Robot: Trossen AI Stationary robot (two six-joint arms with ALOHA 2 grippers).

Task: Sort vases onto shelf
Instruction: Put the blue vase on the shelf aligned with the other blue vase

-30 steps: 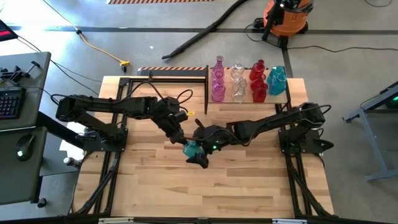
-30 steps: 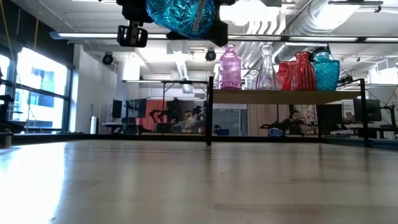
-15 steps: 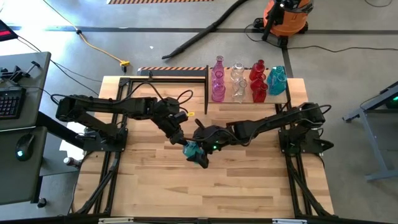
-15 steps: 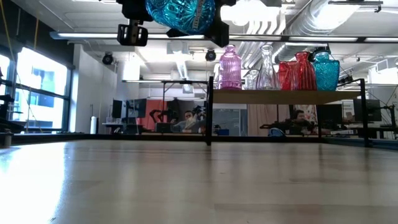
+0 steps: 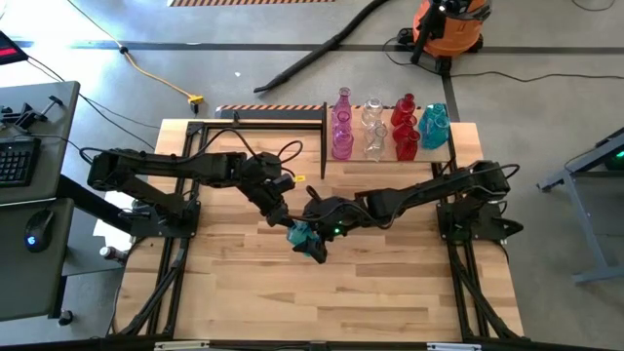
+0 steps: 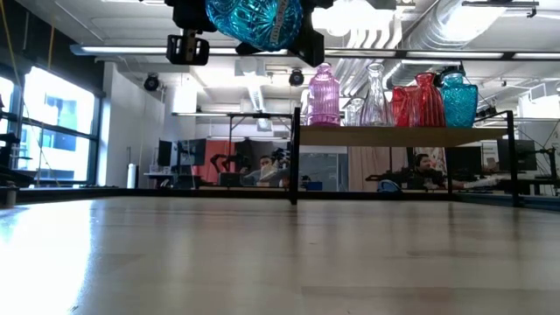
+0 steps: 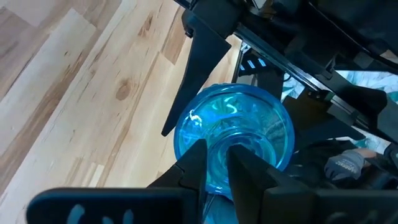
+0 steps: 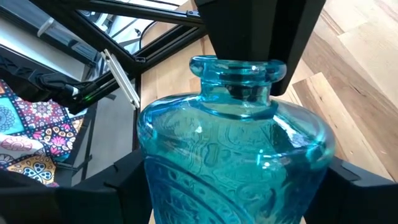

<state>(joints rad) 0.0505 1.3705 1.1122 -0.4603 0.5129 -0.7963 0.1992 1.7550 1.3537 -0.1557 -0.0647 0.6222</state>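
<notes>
A teal glass vase hangs over the middle of the table between both grippers. My left gripper comes from the table's left and is at the vase's mouth. My right gripper comes from the right, its fingers on either side of the vase's body. In the low view the vase is high above the tabletop. At the far right the shelf carries pink, clear, red and teal vases, standing upright on their bases. My left gripper pinches the vase's rim at the mouth; its fingers stand close together with blue glass between them. It slants down from the table's left. My right gripper has the vase's wide body between its two fingers, coming from the table's right. The vase is lifted clear of the table.
A black metal frame stands at the far edge, left of the shelf. The shelf's black post rises from the table. Bare wood tabletop lies toward the near edge. Beyond the table are a hose and an orange vacuum.
My right gripper's fingers have drawn in against the vase's body. Both arms and the vase have stayed where they were.
</notes>
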